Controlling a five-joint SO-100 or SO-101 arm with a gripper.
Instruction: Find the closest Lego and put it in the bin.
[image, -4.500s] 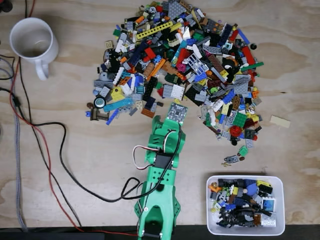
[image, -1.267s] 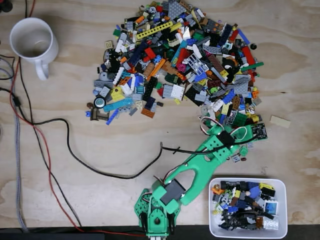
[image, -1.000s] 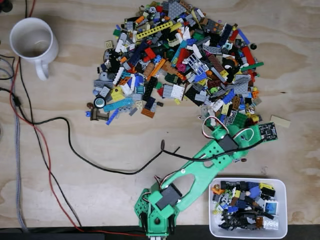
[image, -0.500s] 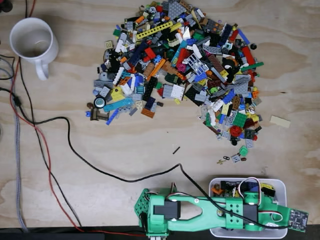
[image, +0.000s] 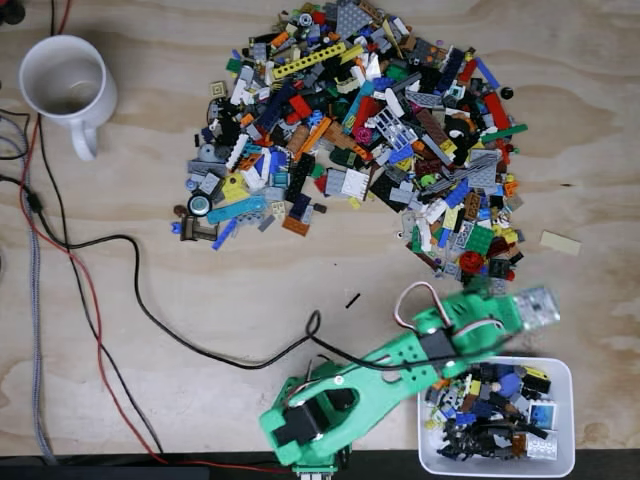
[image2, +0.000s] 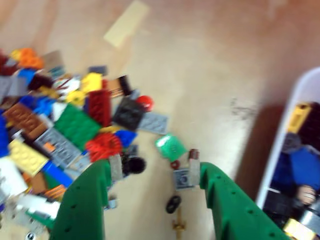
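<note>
Several Legos (image2: 172, 148) on table below claw (image2: 156, 172) fingers.

Green arm (image: 400, 370) btwn Lego pile (image: 360, 130) & bin (image: 565, 420).

One white mug (image: 65, 82), one white bin (image: 560, 455), one green arm (image: 395, 370), one Lego pile (image: 360, 130), uncounted bricks.

White bin (image: 565, 410), lower right in fixed view, part-full of mixed Lego bricks (image: 490, 405).
</note>
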